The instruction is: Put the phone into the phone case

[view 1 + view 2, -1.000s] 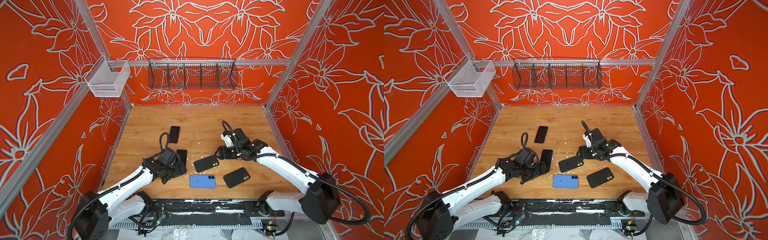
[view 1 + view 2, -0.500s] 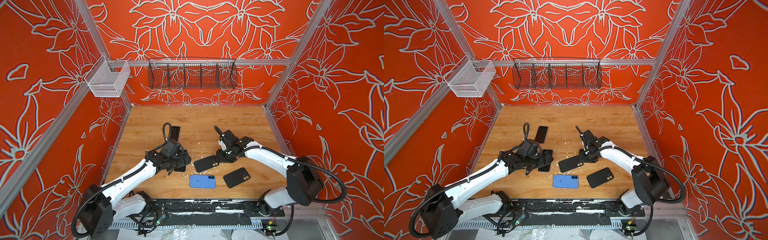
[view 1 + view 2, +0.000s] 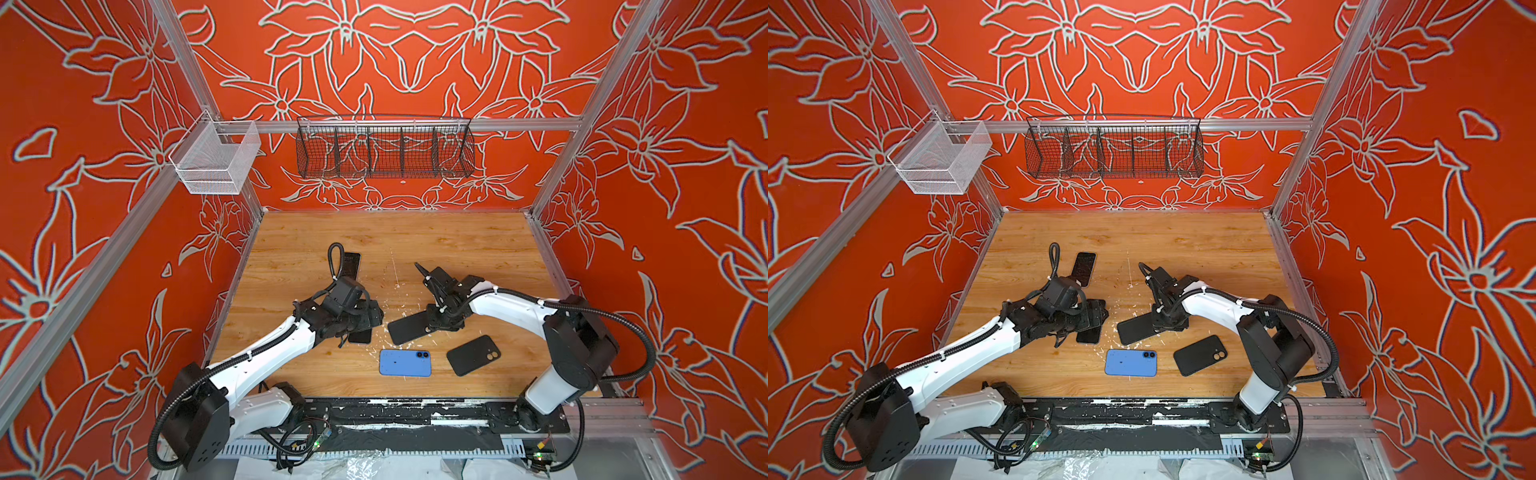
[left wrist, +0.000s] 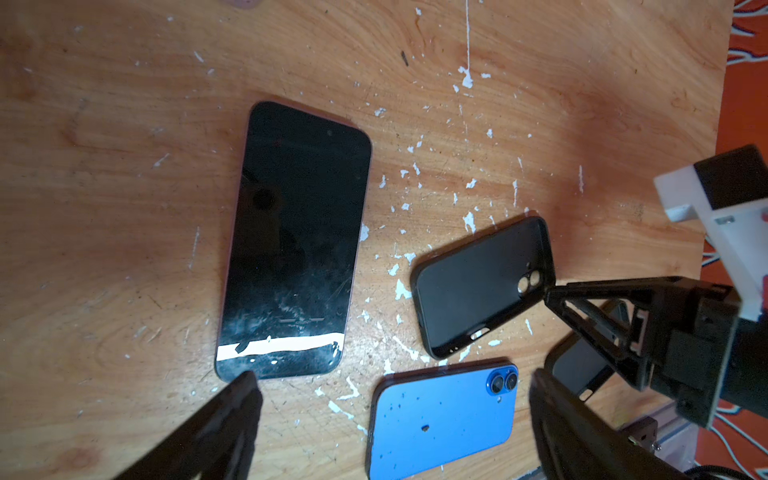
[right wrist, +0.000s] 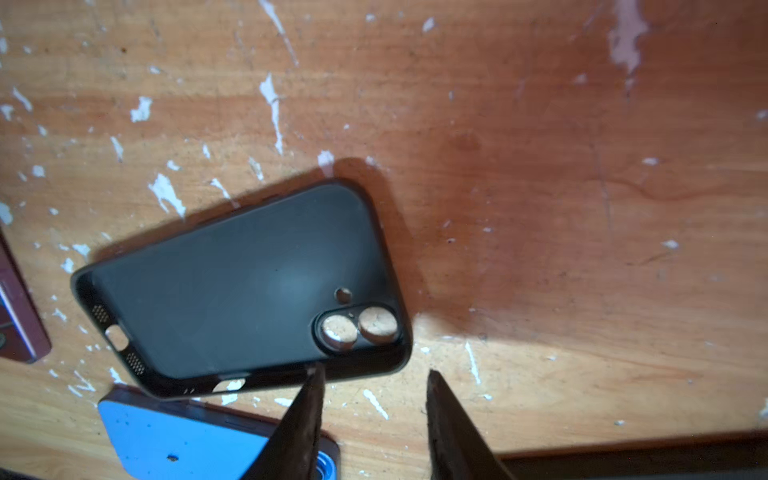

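Vs 1 s ago: the left gripper (image 3: 368, 319) has slid up and toward frame ctr in both top views and now covers most of the dark phone (image 3: 360, 336), only its lower end showing. The right arm has folded, elbow drawn in at lower right. The right gripper (image 3: 442, 323) has come down onto the right end of the open case (image 3: 405, 329), jaws narrower than before. Phones and cases lie where they did. Left gripper: jaws spread wide, nothing held; in the left wrist view the tip of one finger (image 4: 224, 424) overlaps a corner of the dark phone's white-striped end, contact or not I can't tell. Right gripper: jaws part-way in, not clamped. In the right wrist view one finger (image 5: 301, 415) sits at the case's long rim by the camera cut-out, the other over bare wood just past the corner, w/ a strip of table btwn it and the case. Task items: dark phone screen-up, left of ctr on the wooden table (image 3: 415, 237); open case hollow side up just right of it, apart. Blue phone (image 3: 405, 363) lies face-down at lower ctr, second case (image 3: 473, 355) to its right, another phone (image 3: 352, 262) above the left gripper, partly behind a cable.
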`<state>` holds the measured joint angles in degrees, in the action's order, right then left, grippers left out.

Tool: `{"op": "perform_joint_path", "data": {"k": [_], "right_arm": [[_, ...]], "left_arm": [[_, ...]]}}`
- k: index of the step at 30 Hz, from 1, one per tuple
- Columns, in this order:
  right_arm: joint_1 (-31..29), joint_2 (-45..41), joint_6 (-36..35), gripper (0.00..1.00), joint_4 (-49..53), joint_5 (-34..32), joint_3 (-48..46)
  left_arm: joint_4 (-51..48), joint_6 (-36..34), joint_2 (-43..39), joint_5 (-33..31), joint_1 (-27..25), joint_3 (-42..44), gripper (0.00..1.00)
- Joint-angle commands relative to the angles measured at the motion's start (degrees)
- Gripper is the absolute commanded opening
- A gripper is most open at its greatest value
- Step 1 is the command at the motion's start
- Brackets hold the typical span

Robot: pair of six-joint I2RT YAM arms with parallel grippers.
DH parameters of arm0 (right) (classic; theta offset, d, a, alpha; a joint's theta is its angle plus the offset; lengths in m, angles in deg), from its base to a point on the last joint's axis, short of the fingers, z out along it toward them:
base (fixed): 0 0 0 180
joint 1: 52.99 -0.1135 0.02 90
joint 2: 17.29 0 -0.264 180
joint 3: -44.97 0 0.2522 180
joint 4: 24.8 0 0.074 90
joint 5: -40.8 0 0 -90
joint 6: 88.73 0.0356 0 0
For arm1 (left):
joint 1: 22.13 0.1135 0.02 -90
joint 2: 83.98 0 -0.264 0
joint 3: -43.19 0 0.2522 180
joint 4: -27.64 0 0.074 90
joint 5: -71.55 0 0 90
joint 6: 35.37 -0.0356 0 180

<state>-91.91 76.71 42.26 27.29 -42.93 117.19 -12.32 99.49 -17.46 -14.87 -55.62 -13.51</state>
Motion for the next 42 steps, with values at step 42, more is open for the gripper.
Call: {"op": "perform_joint_path", "data": {"k": [42], "right_arm": [[2.92, 6.11, -12.38, 0.37, 5.79, -9.37, 8.16]], "left_arm": [[3.69, -1.0, -0.07, 0.64, -0.17, 1.1, 0.98]]}}
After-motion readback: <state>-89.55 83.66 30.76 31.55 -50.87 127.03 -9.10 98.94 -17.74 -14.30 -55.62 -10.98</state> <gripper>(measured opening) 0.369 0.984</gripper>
